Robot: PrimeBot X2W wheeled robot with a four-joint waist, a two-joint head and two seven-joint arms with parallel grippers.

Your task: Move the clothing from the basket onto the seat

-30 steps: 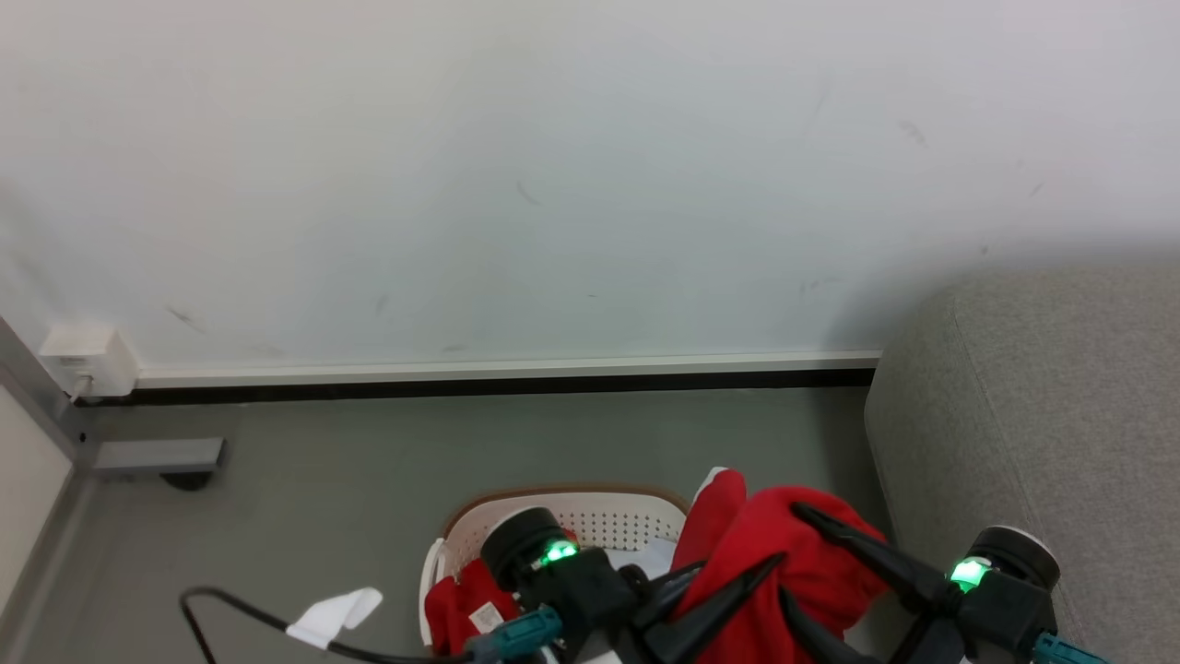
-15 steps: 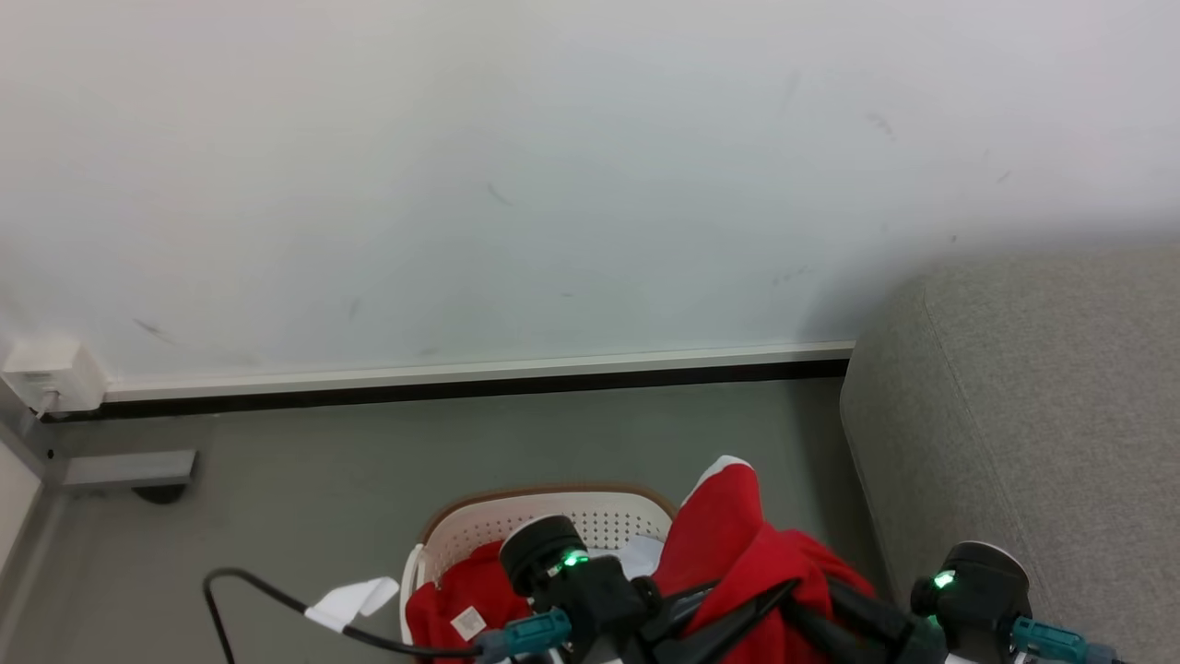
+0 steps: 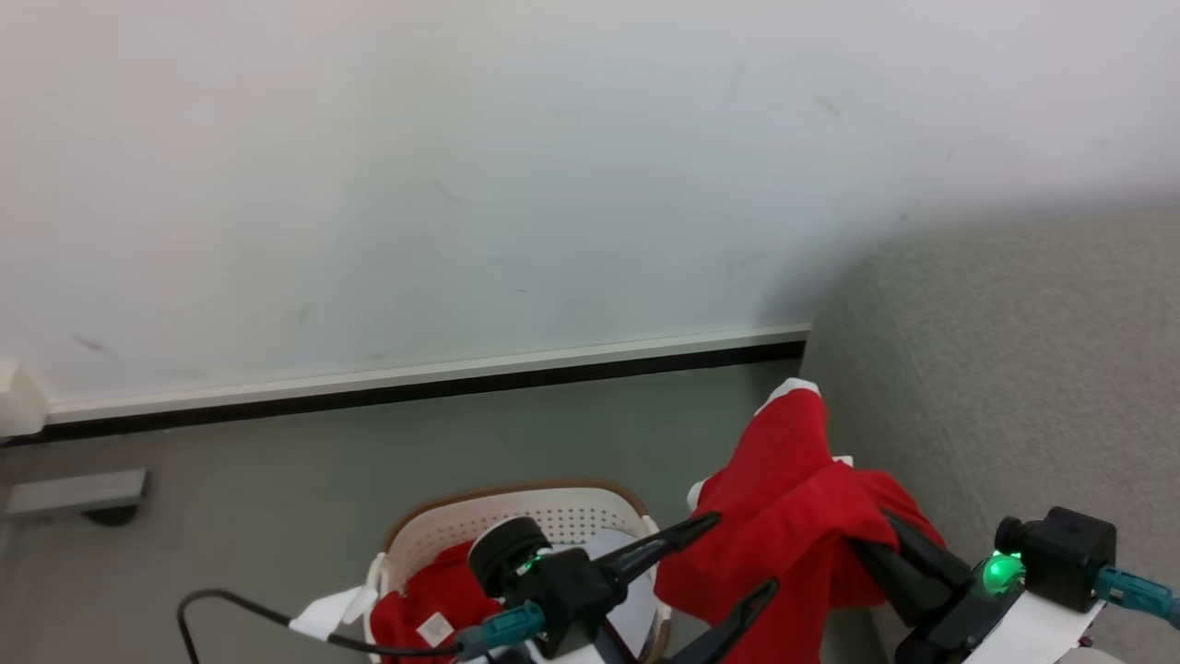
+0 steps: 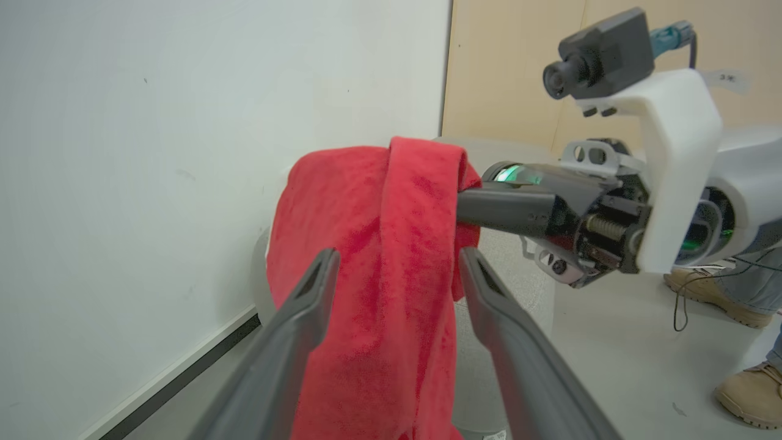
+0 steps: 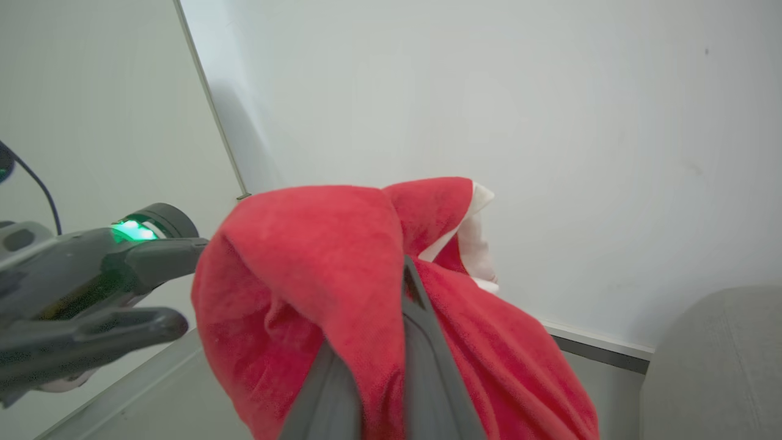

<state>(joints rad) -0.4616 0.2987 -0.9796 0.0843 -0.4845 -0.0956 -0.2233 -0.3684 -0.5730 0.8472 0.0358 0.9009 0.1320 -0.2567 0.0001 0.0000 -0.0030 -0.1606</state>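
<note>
A red garment with a white part (image 3: 793, 516) hangs in the air between the basket and the seat, my right gripper (image 3: 876, 533) shut on its folds. In the right wrist view the two fingers (image 5: 421, 318) are pressed together with the red fabric (image 5: 305, 269) draped over them. My left gripper (image 3: 736, 558) stands open just left of the garment; its fingers (image 4: 317, 287) frame the hanging cloth (image 4: 379, 244) without pinching it. The white basket (image 3: 572, 503) sits on the floor below, with another red garment (image 3: 433, 599) inside. The grey seat (image 3: 1014, 369) rises at the right.
A white sheet (image 3: 627, 553) lies in the basket. A black cable (image 3: 240, 609) with a white tag runs over the grey floor at the lower left. The wall and its baseboard (image 3: 415, 383) stand close behind. A person's tan shoes (image 4: 702, 293) are on the floor beyond the right arm.
My right gripper has shut on the red garment and my left gripper has opened and let it go. The garment has moved right, toward the seat. The head camera has turned right.
</note>
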